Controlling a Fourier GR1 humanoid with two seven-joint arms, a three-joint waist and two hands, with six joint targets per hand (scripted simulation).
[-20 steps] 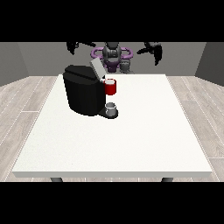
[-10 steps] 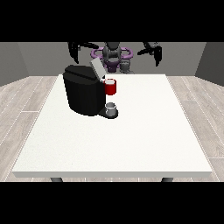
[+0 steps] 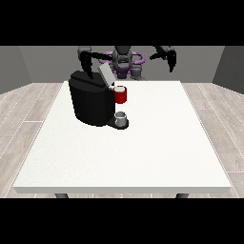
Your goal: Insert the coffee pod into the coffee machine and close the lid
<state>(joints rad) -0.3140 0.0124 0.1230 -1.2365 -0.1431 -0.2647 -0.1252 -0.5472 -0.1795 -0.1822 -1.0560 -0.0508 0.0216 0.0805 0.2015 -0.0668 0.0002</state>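
My hand at the view's left hangs just above the black coffee machine, fingers pointing down; whether they are curled or apart, I cannot tell. The same goes for my hand at the view's right, raised well off the table. The machine's grey lid stands tilted open. A red thing at the machine sits above a grey thing on its base; I cannot tell whether that is the pod. The white table stands on pale plank flooring, grey walls behind.
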